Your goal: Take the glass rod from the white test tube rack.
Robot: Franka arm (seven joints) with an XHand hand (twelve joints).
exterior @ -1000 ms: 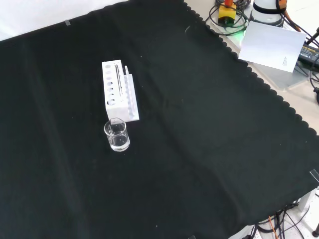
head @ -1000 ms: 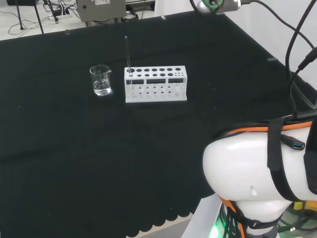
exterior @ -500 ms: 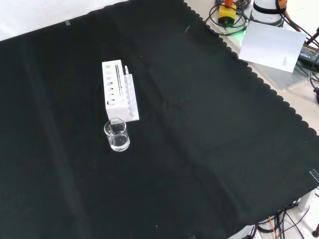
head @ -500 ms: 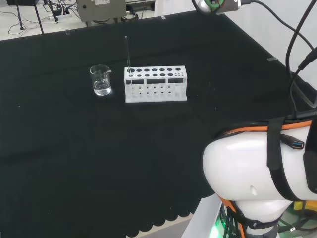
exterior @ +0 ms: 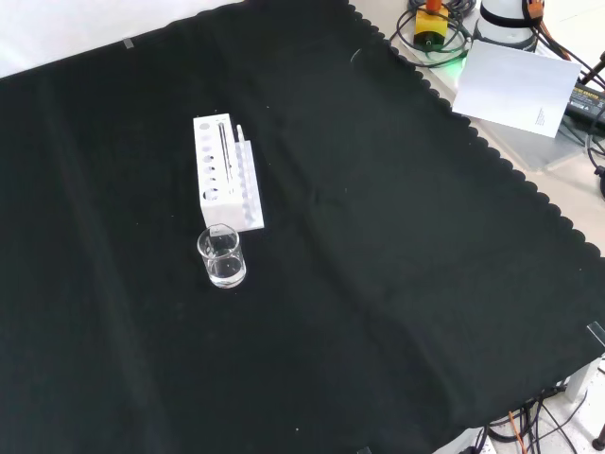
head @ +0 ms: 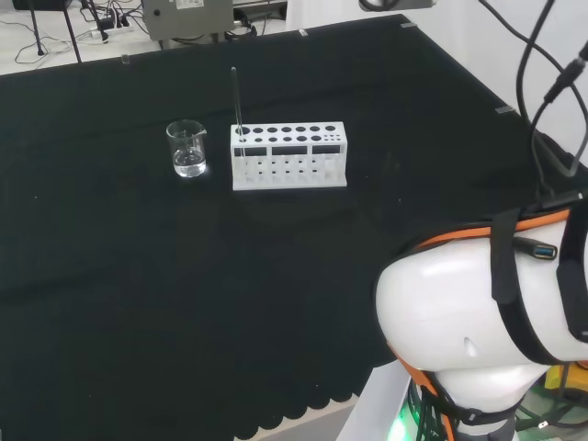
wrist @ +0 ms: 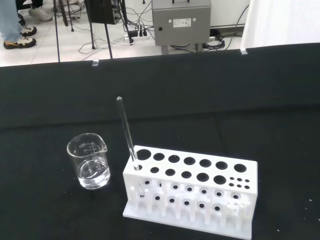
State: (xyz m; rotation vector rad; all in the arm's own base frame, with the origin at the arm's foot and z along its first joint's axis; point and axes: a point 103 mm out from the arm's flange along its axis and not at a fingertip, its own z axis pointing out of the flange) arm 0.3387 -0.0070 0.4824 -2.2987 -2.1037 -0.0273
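Note:
A white test tube rack (head: 288,155) stands on the black cloth in the head view, with a thin glass rod (head: 236,99) upright in a hole at its left end. In the front view the rack (exterior: 225,175) runs away from the camera, and the rod (exterior: 225,147) leans along its top. The wrist view looks from a distance at the rack (wrist: 190,192) and the rod (wrist: 127,132), which stands slightly tilted in a corner hole.
A small glass beaker (head: 186,149) with a little clear liquid stands just left of the rack in the head view, in front of the rack (exterior: 221,255) in the front view. The arm's white links (head: 478,340) fill the head view's lower right. Grey equipment (wrist: 181,21) stands beyond the bench.
In the head view the arm's upper part at the top edge has shifted up and out of the picture. Rack, rod and beaker have not moved.

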